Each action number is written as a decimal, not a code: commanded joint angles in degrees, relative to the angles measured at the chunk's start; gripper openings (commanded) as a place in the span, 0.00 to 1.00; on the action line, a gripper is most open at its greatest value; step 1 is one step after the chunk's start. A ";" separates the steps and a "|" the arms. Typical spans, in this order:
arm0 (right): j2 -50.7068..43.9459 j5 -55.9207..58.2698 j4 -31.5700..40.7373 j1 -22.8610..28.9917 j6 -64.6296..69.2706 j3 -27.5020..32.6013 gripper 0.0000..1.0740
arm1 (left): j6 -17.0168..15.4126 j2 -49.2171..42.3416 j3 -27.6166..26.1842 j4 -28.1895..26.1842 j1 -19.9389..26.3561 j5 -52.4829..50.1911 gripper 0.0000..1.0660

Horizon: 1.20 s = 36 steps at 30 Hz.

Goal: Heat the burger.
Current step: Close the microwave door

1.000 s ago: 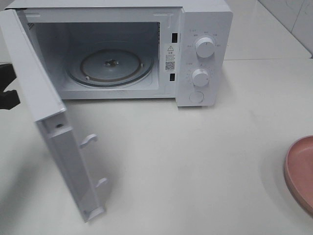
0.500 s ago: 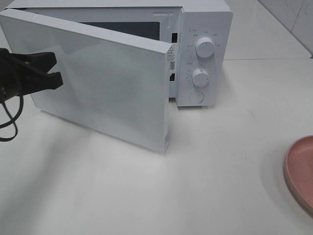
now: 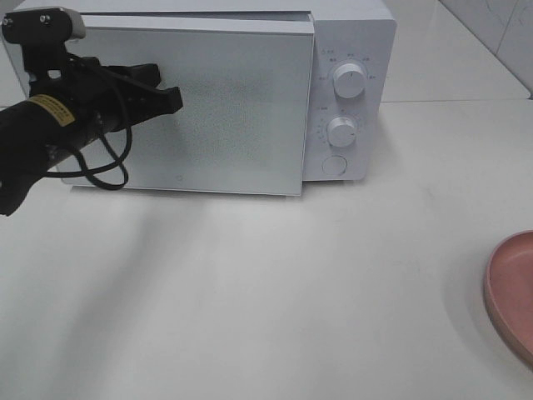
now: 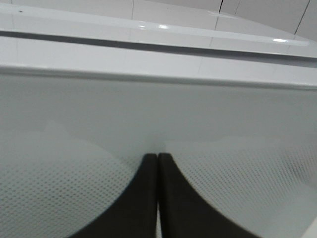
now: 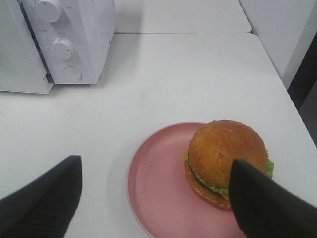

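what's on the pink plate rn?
The burger sits on the pink plate, off-centre toward one rim; the rest of the plate shows bare. The right claw hangs open above it, and one finger covers part of the burger and plate.

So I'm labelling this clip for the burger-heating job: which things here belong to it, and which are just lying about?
Part of the job:
- burger
- plate under it
- microwave, door nearly shut
- left pincer, shut, against the door
- right pincer, open above the plate

Lying about:
- nothing visible
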 commanded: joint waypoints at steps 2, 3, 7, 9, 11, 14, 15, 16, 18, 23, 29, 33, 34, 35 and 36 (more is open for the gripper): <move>-1.43 -0.63 -0.17 -0.34 -0.29 0.11 0.71 | 0.06 2.35 -4.24 -2.23 -1.60 -0.46 0.00; -1.43 -0.63 -0.17 -0.34 -0.29 0.11 0.71 | 0.06 2.35 -4.24 -2.23 -1.60 -0.46 0.00; -1.43 -0.63 -0.17 -0.34 -0.29 0.11 0.71 | 0.11 5.33 -9.28 -2.46 -3.44 2.29 0.00; -1.43 -0.63 -0.17 -0.34 -0.29 0.11 0.71 | 0.23 6.36 -11.17 -3.04 -3.61 3.04 0.00; -1.43 -0.63 -0.11 -0.34 -0.29 0.11 0.71 | 0.29 7.91 -13.64 -3.72 -3.61 3.72 0.00; -1.43 -0.63 -0.11 -0.34 -0.29 0.11 0.71 | 1.20 8.77 -14.95 -5.16 -3.55 4.01 0.00; -1.43 -0.63 -0.11 -0.34 -0.29 0.11 0.71 | 2.29 9.22 -15.70 -6.30 -3.32 4.01 0.00; -1.43 -0.63 -0.11 -0.34 -0.29 0.11 0.71 | 2.92 10.08 -16.96 -8.25 -3.32 4.13 0.00; -1.43 -0.63 -0.11 -0.34 -0.29 0.11 0.71 | 2.86 10.26 -17.42 -8.08 -3.32 5.33 0.00; -1.43 -0.63 -0.11 -0.34 -0.29 0.11 0.71 | 2.86 9.68 -17.42 -6.13 -4.13 11.80 0.00; -1.43 -0.63 -0.11 -0.34 -0.29 0.11 0.71 | 2.86 4.64 -17.42 -4.64 -6.19 31.17 0.00; -1.43 -0.63 -0.11 -0.34 -0.29 0.11 0.71 | 2.86 2.18 -17.42 -3.38 -6.65 41.37 0.01; -1.43 -0.63 -0.11 -0.34 -0.29 0.11 0.71 | 2.86 0.69 -17.42 -2.58 -7.05 47.73 0.10; -1.43 -0.63 -0.11 -0.34 -0.29 0.11 0.71 | 2.86 0.69 -17.42 -2.58 -7.05 47.73 0.10; -1.43 -0.63 -0.11 -0.34 -0.29 0.11 0.71 | 2.86 -0.11 -17.42 -2.41 -7.05 51.28 0.18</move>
